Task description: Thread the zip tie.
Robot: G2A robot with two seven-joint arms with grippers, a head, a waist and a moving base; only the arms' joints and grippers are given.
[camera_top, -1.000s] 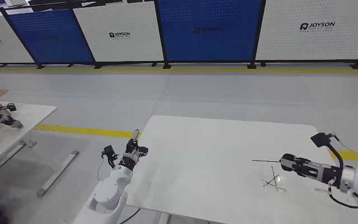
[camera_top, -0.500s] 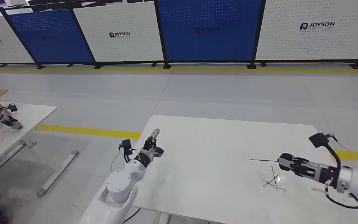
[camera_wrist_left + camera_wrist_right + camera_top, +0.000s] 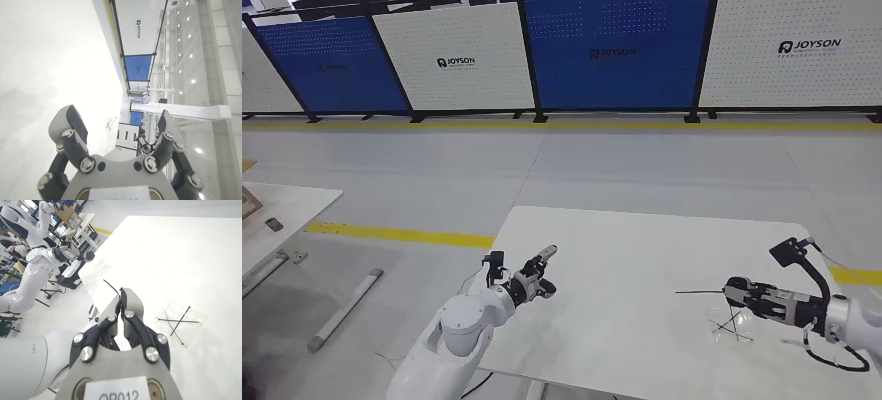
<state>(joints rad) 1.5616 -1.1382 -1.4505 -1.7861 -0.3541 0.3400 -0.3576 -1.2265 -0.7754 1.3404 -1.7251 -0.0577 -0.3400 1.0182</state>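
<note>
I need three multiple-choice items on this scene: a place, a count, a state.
1. The clear tray lies: A near the right gripper; B near the left gripper; C midway between them.
2. Zip ties on the tray: A one; B three; C six.
3. The left gripper is: A open, empty; B shut on a tie; C shut on the tray.
Key: 1A, the top view shows it by that gripper; 2B, three black strips cross there; 3A, its jaws stand apart, nothing between.

The top camera looks down from high over the broad white table (image 3: 642, 270), facing blue and white pegboard panels (image 3: 617, 55). Left wrist camera skims low along that table, right tilts close over it; all share its clear flat tray (image 3: 200, 315) of black zip ties (image 3: 178, 321).
</note>
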